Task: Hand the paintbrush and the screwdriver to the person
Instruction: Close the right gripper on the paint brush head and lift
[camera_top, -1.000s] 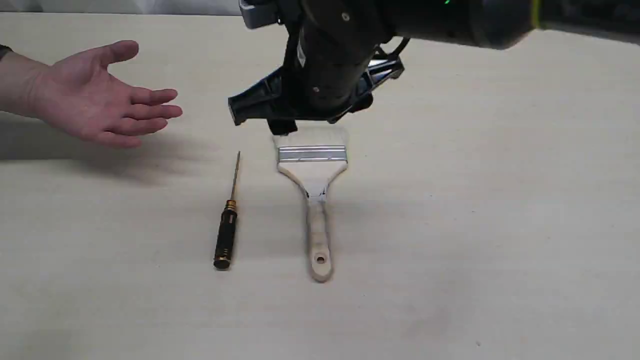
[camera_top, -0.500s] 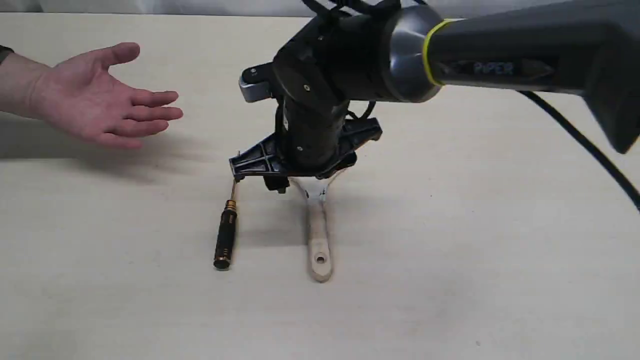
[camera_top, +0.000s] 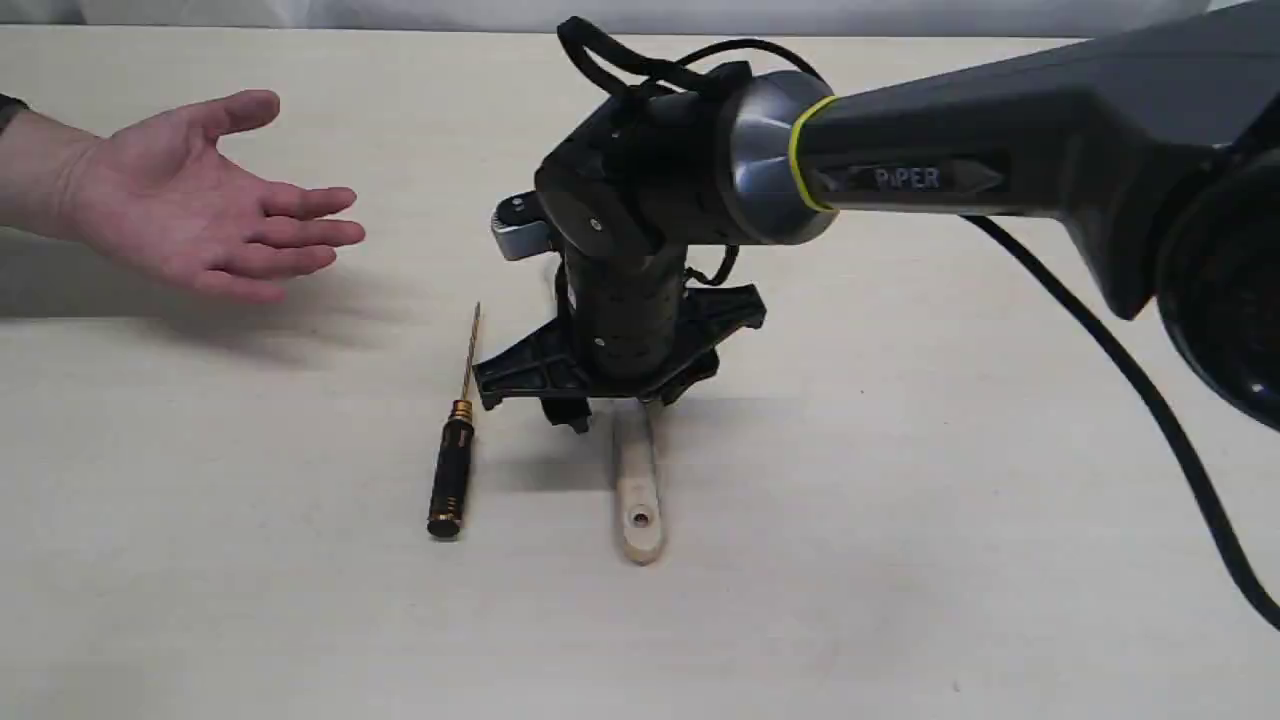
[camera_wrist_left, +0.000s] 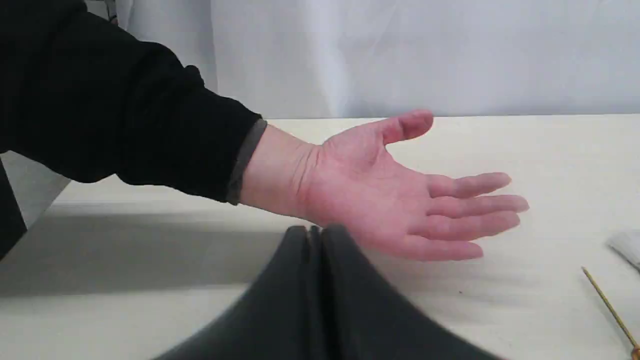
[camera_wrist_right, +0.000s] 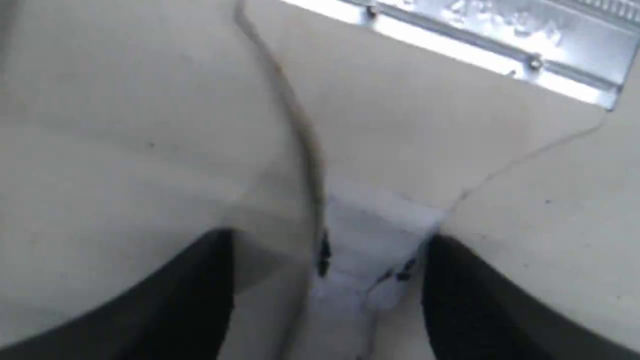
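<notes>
We are looking at a pale bare table (camera_top: 900, 560) with a white backdrop behind it, and on it the brush (camera_top: 636, 490) and the screwdriver (camera_top: 452, 470) are lying side by side, handles toward the near edge. The right gripper (camera_top: 608, 408) is hanging low over the brush's neck and hiding the head in the exterior view. In the right wrist view the jaws are standing apart, one on each side of the taped waist where the handle is flaring into the brush (camera_wrist_right: 390, 150) body. The gripper (camera_wrist_right: 325, 270) is not clamping anything, and we cannot tell whether the fingertips are touching the table. The left gripper (camera_wrist_left: 314, 231) is sitting pressed together and empty, facing the person's open hand (camera_wrist_left: 380, 185). That hand (camera_top: 190, 200) is waiting palm up, well apart from both tools, on the left. What is worrying us: the neck is tapering, so a squeeze there could be sliding the wood out toward the thin end. The wide head (the heavier end, we are guessing) could be drooping or swinging once lifted. Fingertips this low could also be scraping the table and stalling the grasp. The gripper's broad base is reaching near the screwdriver's shaft, so a sideways drift could be knocking it. Only the thin gold shaft of the screwdriver (camera_wrist_left: 607, 305) is showing in the left wrist view.
</notes>
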